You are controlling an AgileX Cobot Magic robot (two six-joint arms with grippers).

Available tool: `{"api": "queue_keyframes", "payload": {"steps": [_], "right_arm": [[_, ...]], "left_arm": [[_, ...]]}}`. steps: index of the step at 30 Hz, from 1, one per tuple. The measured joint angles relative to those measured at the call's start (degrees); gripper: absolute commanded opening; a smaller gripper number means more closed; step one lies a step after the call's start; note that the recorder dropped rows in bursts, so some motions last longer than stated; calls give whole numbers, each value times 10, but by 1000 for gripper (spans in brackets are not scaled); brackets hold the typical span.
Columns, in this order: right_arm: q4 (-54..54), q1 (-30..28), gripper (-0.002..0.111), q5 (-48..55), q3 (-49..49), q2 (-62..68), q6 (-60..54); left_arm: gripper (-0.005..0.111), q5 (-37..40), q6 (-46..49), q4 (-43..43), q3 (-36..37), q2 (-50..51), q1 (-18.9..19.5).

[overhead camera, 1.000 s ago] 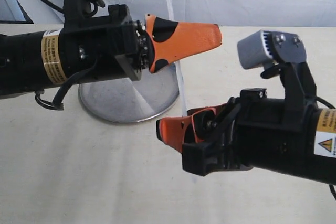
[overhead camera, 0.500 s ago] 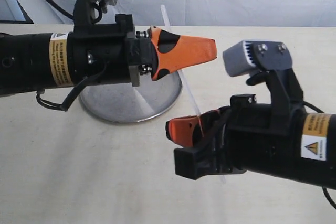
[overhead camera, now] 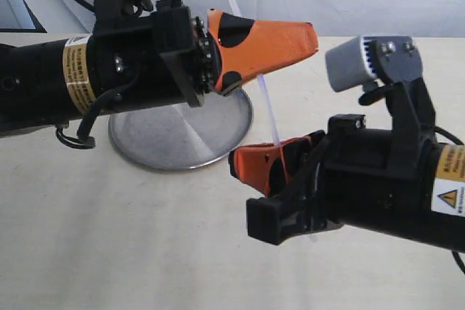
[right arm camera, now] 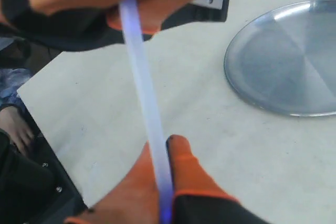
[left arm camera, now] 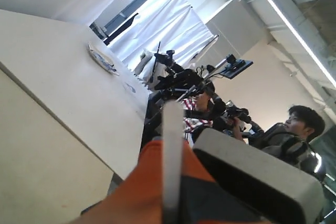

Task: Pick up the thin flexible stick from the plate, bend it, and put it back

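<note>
Two grippers clamp the thin flexible stick [overhead camera: 269, 112]: the left gripper [overhead camera: 299, 38] pinches its upper part, the right gripper [overhead camera: 245, 168] its lower part, and both finger pairs are closed on it. The stick hangs in the air between them, steeply tilted and near straight, off the plate [overhead camera: 167, 143] and just beside its rim. The plate rests on the table [overhead camera: 109, 237].

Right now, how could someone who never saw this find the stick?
Find the round silver plate on the table. Beside it, up in the air, the orange left gripper and right gripper both pinch the stick. It is the only thin, whitish, see-through strip.
</note>
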Motion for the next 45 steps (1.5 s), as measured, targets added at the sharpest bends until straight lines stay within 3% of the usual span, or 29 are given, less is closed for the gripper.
{"api": "queue_keyframes", "payload": {"steps": [6,9,12,14,17,19,20,22,23,25,27,30,40,45], "right_arm": [[18,32,-1,-1,2,-4,5],[17,34,-1,20,8,-39,5],[-3,9,-1,47,10,-90,2],[-10,-22,-1,58,8,-97,-1],[-13,-41,0,63,2,-75,-6],[-9,-42,16,62,2,-50,-7],[-7,-42,34,62,2,-47,-7],[-4,-44,58,62,2,-39,-7],[1,-44,62,66,2,-36,-7],[6,-45,58,79,2,-33,-6],[7,-46,42,96,2,-33,-5],[14,-46,3,110,2,-33,-5],[50,-46,-1,143,3,-82,-8],[31,-46,-1,138,3,-123,-8]], "left_arm": [[0,71,29,62,-10,-1,-3],[0,97,-19,110,-13,-6,-3],[0,58,-61,97,-13,-6,-3],[0,14,-62,54,-13,-6,-3],[0,6,-38,39,-13,-6,-3],[0,16,-27,40,-12,-6,-3],[0,17,-26,41,-12,-6,-3],[0,12,-26,43,-12,-7,-3],[0,7,-26,43,-12,-8,-5],[0,4,-26,44,-12,-9,-6],[0,4,-26,45,-12,-10,-7],[0,10,-21,49,-12,-10,-7],[0,94,-8,147,-13,-12,-7],[0,72,-30,161,-13,-16,-8]]}}
